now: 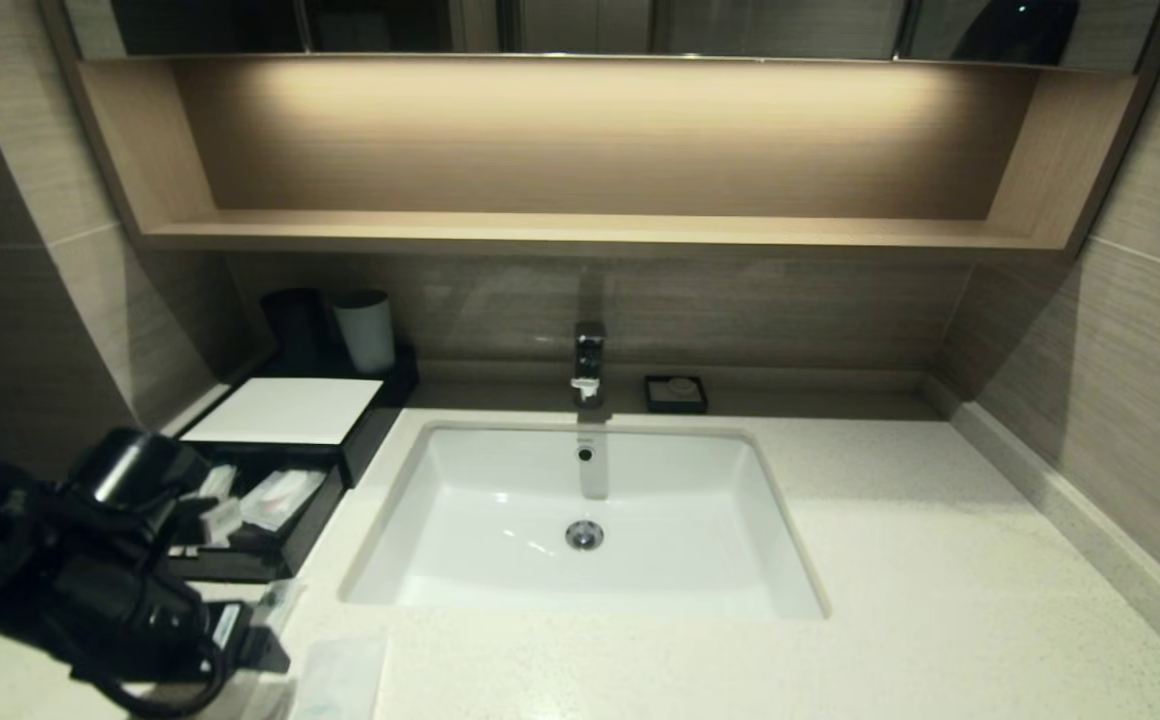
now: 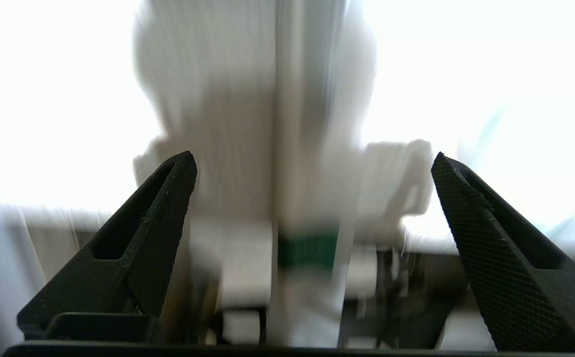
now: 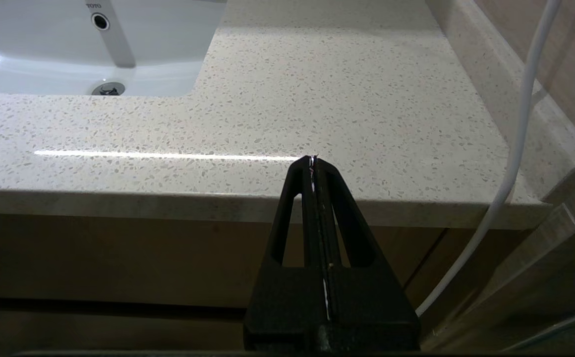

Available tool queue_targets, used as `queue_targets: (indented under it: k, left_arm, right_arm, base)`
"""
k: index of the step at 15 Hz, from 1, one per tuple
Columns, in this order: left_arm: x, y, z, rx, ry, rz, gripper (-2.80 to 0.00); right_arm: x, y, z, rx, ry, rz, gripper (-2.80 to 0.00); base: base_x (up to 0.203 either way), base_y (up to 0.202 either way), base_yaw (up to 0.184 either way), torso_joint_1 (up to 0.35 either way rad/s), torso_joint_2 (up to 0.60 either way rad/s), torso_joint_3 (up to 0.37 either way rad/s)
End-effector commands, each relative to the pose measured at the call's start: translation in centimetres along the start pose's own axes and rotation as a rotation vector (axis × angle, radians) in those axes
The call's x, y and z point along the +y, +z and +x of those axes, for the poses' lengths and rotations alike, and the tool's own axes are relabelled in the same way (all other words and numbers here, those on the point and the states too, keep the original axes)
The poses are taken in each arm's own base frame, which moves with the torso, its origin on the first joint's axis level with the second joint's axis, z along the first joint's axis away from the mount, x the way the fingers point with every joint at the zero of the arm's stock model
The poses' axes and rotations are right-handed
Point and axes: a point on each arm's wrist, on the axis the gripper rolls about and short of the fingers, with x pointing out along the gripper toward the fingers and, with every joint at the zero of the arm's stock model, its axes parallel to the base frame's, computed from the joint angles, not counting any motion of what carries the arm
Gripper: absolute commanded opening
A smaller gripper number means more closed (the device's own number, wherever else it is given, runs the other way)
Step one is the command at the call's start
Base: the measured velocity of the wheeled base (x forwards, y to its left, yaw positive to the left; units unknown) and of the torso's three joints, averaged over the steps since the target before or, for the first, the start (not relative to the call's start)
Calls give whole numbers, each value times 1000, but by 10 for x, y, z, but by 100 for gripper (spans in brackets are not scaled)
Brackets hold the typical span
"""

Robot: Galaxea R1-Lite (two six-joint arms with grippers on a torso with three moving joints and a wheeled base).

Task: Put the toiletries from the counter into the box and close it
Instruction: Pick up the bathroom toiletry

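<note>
1. Left end effector (image 2: 312, 163): fingers spread wide, gripping nothing. A green-banded sachet (image 2: 307, 248) lies between them, blurred.
2. Advice: centre on the sachet, descend squarely, close gently; thin plastic likely slips.
3. Head view: another packet (image 1: 340, 680) lies on the bench (image 1: 940, 600) nearer than the box (image 1: 285, 412), whose drawer stands open, toiletries inside.
4. Right end effector (image 3: 312, 161): pressed closed, empty, parked above the bench edge, far from the box; only its wrist view shows it.

Legible text: "TOTO", printed in small grey letters on the white sink (image 3: 44, 44) wall beside the overflow hole (image 3: 100, 21).
</note>
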Motion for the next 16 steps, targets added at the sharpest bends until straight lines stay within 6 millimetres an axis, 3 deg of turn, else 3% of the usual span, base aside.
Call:
queue_targets:
  k: [1,3,5,7,10,16]
  left_arm:
    - [-3,-24,-21,176,-6,1,0]
    - [-5,-20,-15,293,0,-19,0]
    - [-7,-5,-8,99,-8,-60,0]
    - [-9,4,-19,-45,-16,-70,0]
    - [-8,-9,-27,61,11,-77,0]
    - [-5,-4,-1,145,33,-88,0]
  right_arm:
    - [0,0,0,1,1,0,-280]
    - [0,0,0,1,1,0,-280]
    - [0,0,0,1,1,0,-280]
    - [0,0,0,1,0,0,-280]
    - [0,0,0,1,-1,0,-280]
    - [0,0,0,1,-1,0,-280]
  base:
    - [0,0,0,27,22,-2]
    - [0,0,0,16,10,-4]
    - [0,0,0,0,0,0]
    - [0,0,0,0,0,0]
    - [0,0,0,0,0,0]
    - [0,0,0,0,0,0]
